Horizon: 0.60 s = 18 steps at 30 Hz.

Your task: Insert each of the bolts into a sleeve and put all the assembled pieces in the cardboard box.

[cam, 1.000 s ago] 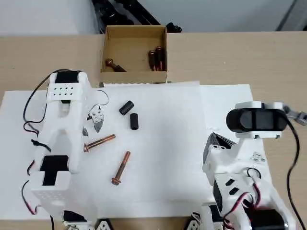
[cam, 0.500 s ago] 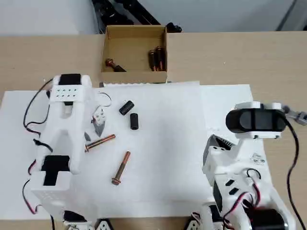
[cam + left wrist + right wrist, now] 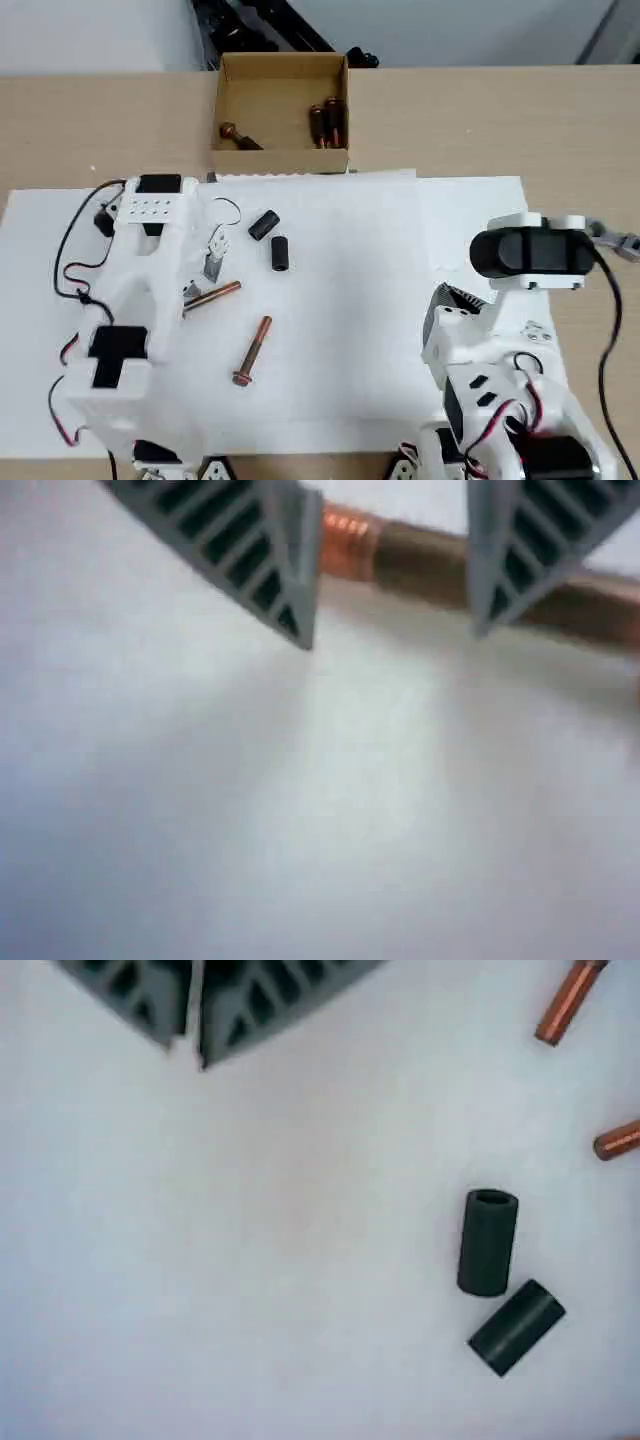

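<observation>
The left arm [image 3: 135, 300], a white plastic body with loose black and red wires, stretches forward over the white paper sheet [image 3: 380, 300]. The left gripper [image 3: 203, 277] points down at the sheet. Its grey, ribbed, wedge-shaped fingers [image 3: 270, 550] are spread apart, and the near bolt [image 3: 420, 565] runs across the gap just behind their tips; contact cannot be judged. This near bolt is a smooth copper-coloured rod with a threaded end. A second bolt [image 3: 253, 350] of the same metal lies free on the paper, closer to the arm bases, with its hexagonal head toward them.

Two sleeves, the far sleeve [image 3: 263, 225] and the near sleeve [image 3: 280, 253], are short matt black tubes lying on their sides just beside each other. The near sleeve shows an open bore.

The cardboard box [image 3: 283, 160], a brown open-topped square, stands on the wooden table [image 3: 500, 120] at the sheet's far edge. It contains assembled pieces [image 3: 327, 122] against one wall and another [image 3: 238, 135] near the opposite one.

The right arm [image 3: 500, 340] is folded back at the sheet's right edge. The right gripper [image 3: 195, 1050] has its ribbed fingers pressed together, holding nothing, well apart from the sleeves.
</observation>
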Tool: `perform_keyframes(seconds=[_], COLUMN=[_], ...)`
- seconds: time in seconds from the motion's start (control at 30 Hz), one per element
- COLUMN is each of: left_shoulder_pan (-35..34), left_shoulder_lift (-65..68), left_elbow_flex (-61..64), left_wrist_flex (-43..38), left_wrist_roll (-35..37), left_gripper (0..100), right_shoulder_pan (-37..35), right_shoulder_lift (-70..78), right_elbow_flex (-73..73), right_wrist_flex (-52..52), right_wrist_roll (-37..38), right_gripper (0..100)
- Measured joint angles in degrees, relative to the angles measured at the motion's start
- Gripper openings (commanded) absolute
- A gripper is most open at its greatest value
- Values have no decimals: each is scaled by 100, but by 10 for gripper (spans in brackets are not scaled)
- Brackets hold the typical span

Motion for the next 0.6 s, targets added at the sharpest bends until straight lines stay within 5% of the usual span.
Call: perform_keyframes(seconds=[0.23,0.37,0.6], left_shoulder_pan=[-299,-316,-237], left_shoulder_lift=[0,0,-26], left_elbow_flex=[-105,-1020,-932], left_wrist_flex=[202,1178,1380], left_wrist_roll=[-44,-149,-633], left_gripper=[101,161,255], right_shoulder_pan=[0,0,0], right_shoulder_lift=[0,0,0], right_elbow_flex=[0,0,0], right_wrist_flex=[0,0,0], right_wrist_roll=[0,0,0], right_gripper=[7,7,7])
